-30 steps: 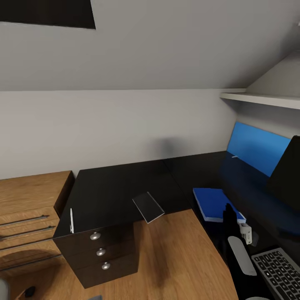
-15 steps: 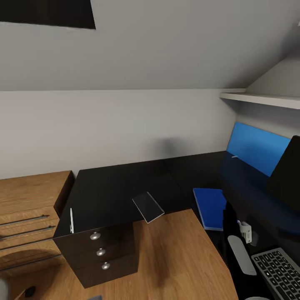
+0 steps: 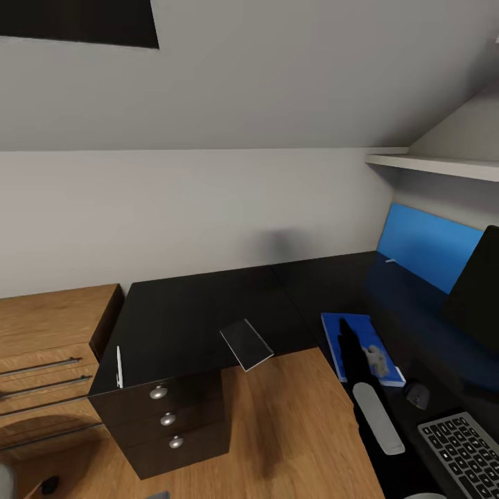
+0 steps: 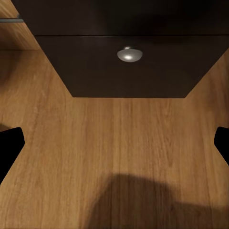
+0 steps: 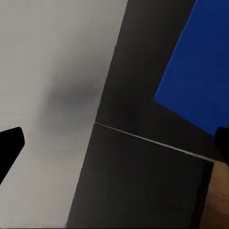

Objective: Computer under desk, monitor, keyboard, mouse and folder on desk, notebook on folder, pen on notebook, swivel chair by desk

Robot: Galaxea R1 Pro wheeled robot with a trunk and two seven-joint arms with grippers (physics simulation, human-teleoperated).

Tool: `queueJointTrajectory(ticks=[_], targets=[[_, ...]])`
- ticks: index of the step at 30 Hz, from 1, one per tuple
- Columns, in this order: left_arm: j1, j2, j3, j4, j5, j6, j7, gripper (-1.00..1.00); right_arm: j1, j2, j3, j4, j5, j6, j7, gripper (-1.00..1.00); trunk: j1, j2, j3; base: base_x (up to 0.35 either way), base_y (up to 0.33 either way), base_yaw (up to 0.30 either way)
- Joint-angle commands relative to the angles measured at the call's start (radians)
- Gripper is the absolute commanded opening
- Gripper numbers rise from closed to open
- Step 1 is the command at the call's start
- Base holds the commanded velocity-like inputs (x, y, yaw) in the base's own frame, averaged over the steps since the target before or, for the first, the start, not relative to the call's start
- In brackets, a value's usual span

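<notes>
Right now my right gripper (image 3: 344,326) has its jaws spread wide, nothing between them; in its wrist view the two black fingertips (image 5: 10,143) sit at opposite edges of the picture with the glossy black desk (image 5: 143,181), the grey wall and a corner of the blue folder (image 5: 195,76) showing between them. From the head camera that gripper hangs over the folder (image 3: 350,333), which lies flat on the right wing of the desk (image 3: 201,312); whether the fingers touch the folder I cannot tell. My grey forearm trails back from it toward the desk's front edge.

My left gripper (image 4: 114,143) is open too, its fingertips far apart, and it looks down at the wooden floor (image 4: 114,143) in front of the black drawer unit (image 4: 129,71), one round silver knob in sight.

Just beyond the folder's near corner sits the small dark mouse (image 3: 416,394), and nearer still the keyboard (image 3: 463,452), both on the desk. The black monitor (image 3: 478,291) stands at the far right, with a blue panel (image 3: 426,246) against the wall behind it. On the left wing, the white pen (image 3: 119,366) lies near the front edge above the drawers, and the dark notebook (image 3: 247,344) juts over the desk's inner edge. A light-wood cabinet (image 3: 48,326) stands left of the desk.
</notes>
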Motion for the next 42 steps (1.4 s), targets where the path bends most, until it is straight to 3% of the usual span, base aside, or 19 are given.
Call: queueJointTrajectory(ticks=[1, 3, 9, 14, 22, 42], targets=[[-0.001, -0.001, 0.005, 0.0, -0.011, -0.003, 0.003, 1.0, 0.0, -0.001, 0.029, -0.016, 0.019, 0.01, -0.017, 1.0, 0.0, -0.001, -0.001, 0.0, 0.0, 0.0], [-0.001, -0.001, 0.005, 0.001, -0.011, -0.003, 0.003, 1.0, 0.001, -0.002, 0.087, -0.036, 0.065, 0.094, -0.059, 1.0, 0.0, -0.001, -0.001, 0.0, 0.0, 0.0], [-0.001, -0.001, 0.005, 0.0, -0.011, -0.003, 0.003, 1.0, 0.001, 0.005, 0.118, -0.046, 0.082, 0.241, -0.079, 1.0, 0.0, -0.001, -0.001, 0.0, 0.0, 0.0], [-0.001, -0.001, 0.005, 0.0, -0.011, -0.003, 0.003, 1.0, 0.001, 0.028, 0.13, -0.047, 0.077, 0.286, -0.082, 1.0, 0.0, -0.001, -0.001, 0.0, 0.0, 0.0], [-0.001, -0.001, 0.005, 0.0, -0.011, -0.003, 0.003, 1.0, 0.001, 0.055, 0.132, -0.043, 0.035, 0.3, -0.084, 1.0, 0.0, -0.001, -0.001, 0.0, 0.0, 0.058], [-0.001, -0.001, 0.005, 0.0, -0.011, -0.003, 0.003, 1.0, 0.001, 0.055, 0.13, -0.038, 0.028, 0.299, -0.086, 1.0, 0.0, -0.001, -0.001, 0.0, 0.0, 0.267]])
